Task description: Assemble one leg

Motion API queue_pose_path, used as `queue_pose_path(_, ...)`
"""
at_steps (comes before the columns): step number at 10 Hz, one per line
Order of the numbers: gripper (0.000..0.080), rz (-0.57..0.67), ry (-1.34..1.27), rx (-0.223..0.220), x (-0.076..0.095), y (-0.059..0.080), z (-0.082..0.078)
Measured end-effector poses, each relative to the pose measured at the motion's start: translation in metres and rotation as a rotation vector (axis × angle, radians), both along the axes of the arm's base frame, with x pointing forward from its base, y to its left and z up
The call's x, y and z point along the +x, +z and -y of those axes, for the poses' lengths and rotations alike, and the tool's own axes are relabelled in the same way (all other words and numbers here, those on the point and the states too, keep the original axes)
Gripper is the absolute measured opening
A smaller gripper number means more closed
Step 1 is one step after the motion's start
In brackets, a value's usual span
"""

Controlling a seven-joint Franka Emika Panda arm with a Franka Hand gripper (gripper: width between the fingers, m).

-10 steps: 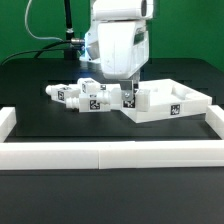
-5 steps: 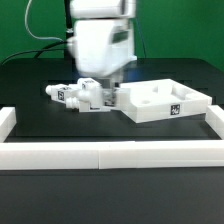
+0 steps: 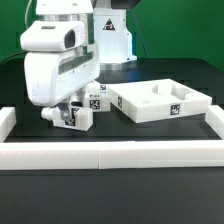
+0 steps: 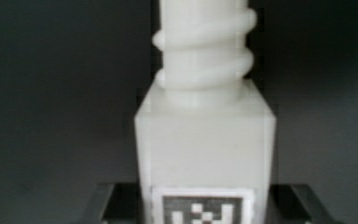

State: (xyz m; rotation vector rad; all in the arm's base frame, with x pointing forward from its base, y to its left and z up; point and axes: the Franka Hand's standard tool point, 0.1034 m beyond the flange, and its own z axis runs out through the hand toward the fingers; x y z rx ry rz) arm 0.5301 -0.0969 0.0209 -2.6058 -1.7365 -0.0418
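Observation:
My gripper [image 3: 64, 112] is shut on a leg [image 3: 72, 118], a short chunky white post with a black-and-white tag. It holds the leg low over the black table, to the exterior view's left of the white panel [image 3: 160, 102]. In the wrist view the leg [image 4: 201, 130] fills the middle, with its threaded end pointing away from the gripper [image 4: 202, 206]. Dark fingers [image 4: 119, 200] press on both sides of its tagged base. More tagged legs [image 3: 96, 99] lie just behind the held one, partly hidden by the hand.
The large flat white square panel with raised rim lies at the exterior view's right. A low white wall [image 3: 105, 154] runs along the table's front, with end pieces at the left [image 3: 7, 120] and right [image 3: 216, 118].
The arm has swung from beside the panel toward the exterior view's left and front, and the leg in its fingers has moved with it.

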Motion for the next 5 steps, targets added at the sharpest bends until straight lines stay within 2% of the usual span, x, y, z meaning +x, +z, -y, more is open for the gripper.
queue_pose_path(1, 0.0281, 0.002, 0.005, 0.000, 0.0004, -0.0001, -0.0009)
queue_pose_path(2, 0.0359, 0.001, 0.003, 0.000, 0.0001, -0.0004, 0.0002)
queue_pose_path(3, 0.0496, 0.001, 0.003, 0.000, 0.0000, -0.0004, 0.0001)
queue_pose_path(4, 0.0496, 0.001, 0.000, 0.000, 0.0001, -0.0001, 0.0002)
queue_pose_path(5, 0.0624, -0.018, -0.076, -0.001, -0.0019, 0.0081, -0.0014)
